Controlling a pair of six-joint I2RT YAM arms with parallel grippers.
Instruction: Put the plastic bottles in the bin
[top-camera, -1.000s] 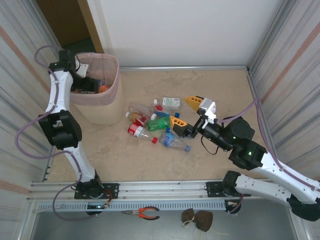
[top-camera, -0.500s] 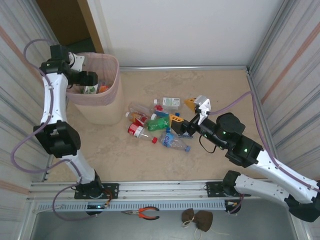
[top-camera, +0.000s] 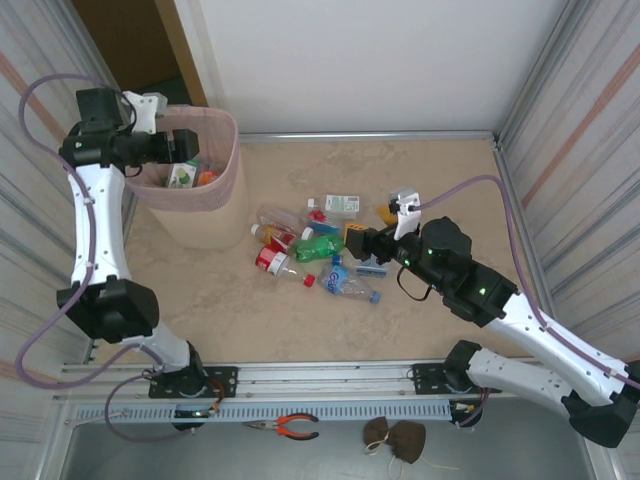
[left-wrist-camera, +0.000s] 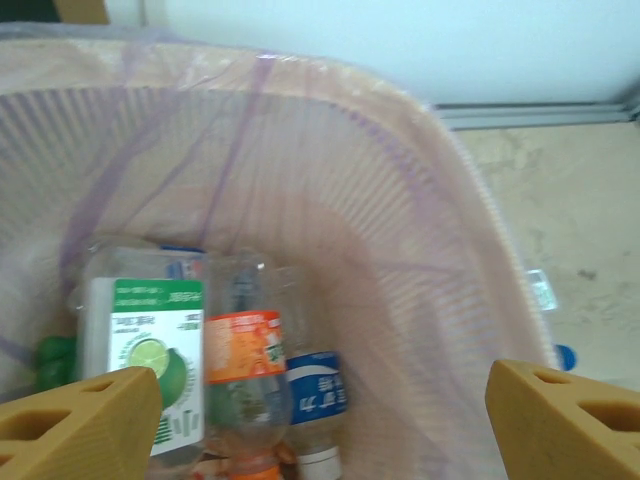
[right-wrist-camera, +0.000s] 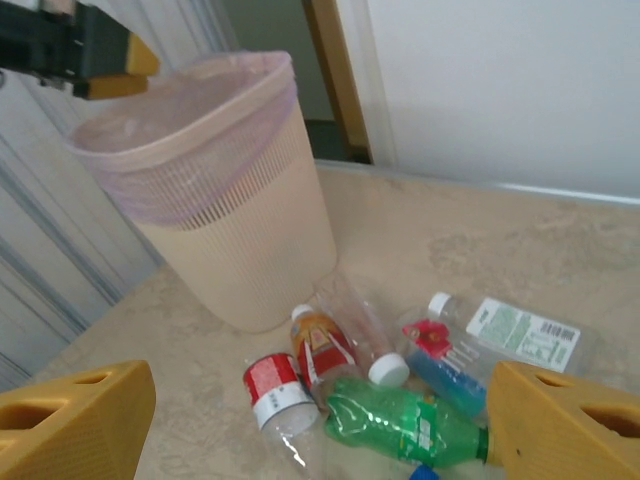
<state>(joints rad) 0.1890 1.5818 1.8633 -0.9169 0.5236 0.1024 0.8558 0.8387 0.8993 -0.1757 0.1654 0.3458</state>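
Observation:
Several plastic bottles lie in a heap mid-table, among them a green one, a red-labelled one and a clear one with a green-white label. The pale pink bin stands at the far left. Inside it lie a lime-labelled bottle, an orange-labelled one and a blue-labelled one. My left gripper hangs open and empty over the bin's rim. My right gripper is open and empty just right of the heap, with the green bottle between its fingers' line of sight.
Orange-handled pliers and a dark cloth lump lie below the front rail. Corrugated walls close in both sides. A dark doorway opens behind the bin. Bare tabletop stretches right of the heap.
The left gripper has risen out of the bin and moved toward the back, still over its opening. The right gripper has moved lower, closer to the bottle heap.

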